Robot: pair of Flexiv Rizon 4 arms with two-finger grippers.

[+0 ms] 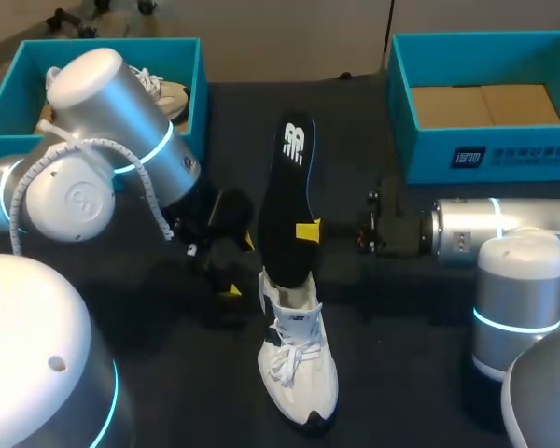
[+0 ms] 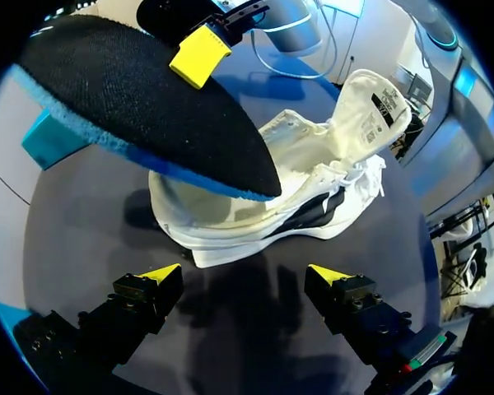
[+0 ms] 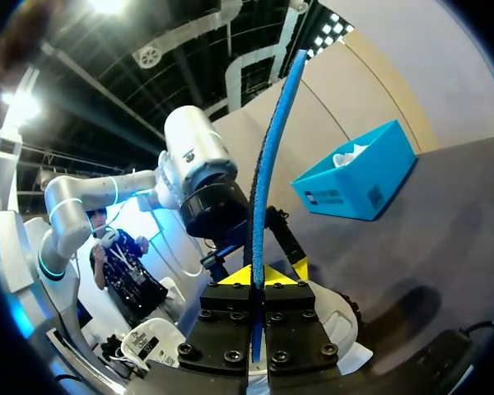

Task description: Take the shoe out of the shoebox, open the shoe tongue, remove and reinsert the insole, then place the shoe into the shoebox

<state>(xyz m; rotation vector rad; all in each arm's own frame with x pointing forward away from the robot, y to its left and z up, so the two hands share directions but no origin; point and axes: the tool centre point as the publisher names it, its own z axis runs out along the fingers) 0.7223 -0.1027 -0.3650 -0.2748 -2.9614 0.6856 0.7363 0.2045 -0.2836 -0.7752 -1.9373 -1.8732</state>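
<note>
The right gripper [image 3: 253, 276] is pinched tight on the edge of the black insole [image 1: 287, 187]. It holds the insole on its side so the near end points down into the mouth of the white shoe [image 1: 299, 373], which stands mid-table on the near side, its tongue pulled up. The left gripper [image 2: 245, 276] hovers just left of the shoe, fingers spread wide around nothing, probably ready to steady it. The blue box [image 1: 485, 154] sits far right.
</note>
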